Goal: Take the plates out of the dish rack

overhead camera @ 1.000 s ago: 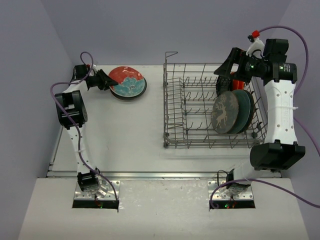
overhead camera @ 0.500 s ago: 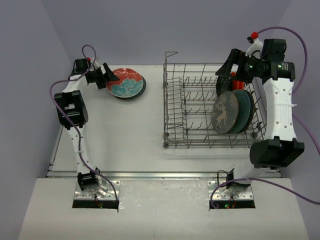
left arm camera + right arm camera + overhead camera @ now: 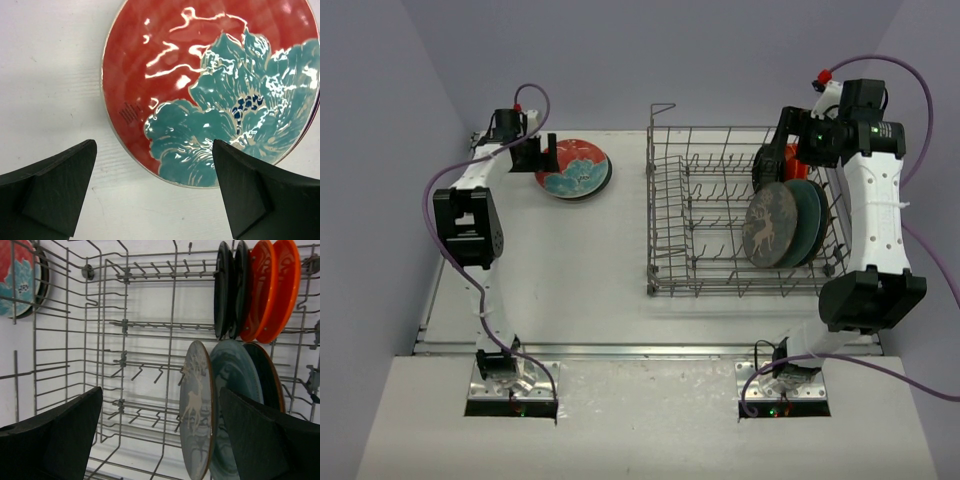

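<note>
far left of the desk (image 3: 570, 270): red-and-teal plate (image 3: 200, 90) lying flat and face up, stacked on a darker plate (image 3: 608, 176) with only a sliver of rim showing. just beside its left edge in the overhead view, the left gripper (image 3: 154, 147), spread wide and holding nothing. seen from the wrist, one jaw over bare desk to the left of the plate, the other over the teal flower, the plate's near rim between the two. contact with the plate not visible.

right half of the desk: dish rack (image 3: 665, 250), with the other plates upright between the tines, all toward its right end. nearer row: grey plate with a deer (image 3: 768, 225), teal plate (image 3: 807, 215) close behind it, then a dark plate with a brownish rim (image 3: 267, 375). farther row: two black plates (image 3: 222, 290) and two orange-red plates (image 3: 260, 295), packed side by side.

right gripper (image 3: 161, 392) likewise wide open and empty, hanging above the far right part of the rack and looking down into it. in the wrist view, deer plate between the jaws and closer to the right one, black and orange-red plates farther ahead. apart from all of them.
</note>
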Controlling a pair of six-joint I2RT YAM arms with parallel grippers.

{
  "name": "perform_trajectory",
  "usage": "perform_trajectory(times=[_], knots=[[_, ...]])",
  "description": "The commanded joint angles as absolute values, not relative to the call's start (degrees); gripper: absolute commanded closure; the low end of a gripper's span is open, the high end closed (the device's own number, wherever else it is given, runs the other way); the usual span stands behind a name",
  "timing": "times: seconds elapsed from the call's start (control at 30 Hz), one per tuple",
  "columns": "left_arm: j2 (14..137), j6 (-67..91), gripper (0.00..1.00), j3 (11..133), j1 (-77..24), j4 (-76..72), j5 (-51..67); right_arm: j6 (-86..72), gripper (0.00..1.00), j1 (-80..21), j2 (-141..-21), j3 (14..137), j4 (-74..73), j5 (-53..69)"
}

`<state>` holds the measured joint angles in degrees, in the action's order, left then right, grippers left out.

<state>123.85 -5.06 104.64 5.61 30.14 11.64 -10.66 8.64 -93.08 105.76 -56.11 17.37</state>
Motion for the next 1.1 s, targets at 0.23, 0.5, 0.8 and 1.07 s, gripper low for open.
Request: perform_trajectory(times=[0.23, 0.5, 0.8, 1.07], knots=[[105.25, -8.69, 0.0, 96.32, 3.46, 17.28, 8.67, 1.83, 0.18, 8.63, -90.75, 105.26, -59.73, 2.11], [93.27, -12.92, 0.0, 90.4, -4.45, 13.06, 1.32, 1.45, 0.43, 8.61, -86.7, 99.44, -66.06, 2.78], [87.42, -14.32, 0.0, 83.47, -7.91, 11.96, -3.19, -3.09, 0.56, 8.61, -88.21, 93.15, -67.92, 7.11], [84.48, -14.94, 0.0, 81.61, -8.0, 13.03, -5.15, -4.13, 0.57, 8.29, -95.17, 93.09, -66.97, 5.4]])
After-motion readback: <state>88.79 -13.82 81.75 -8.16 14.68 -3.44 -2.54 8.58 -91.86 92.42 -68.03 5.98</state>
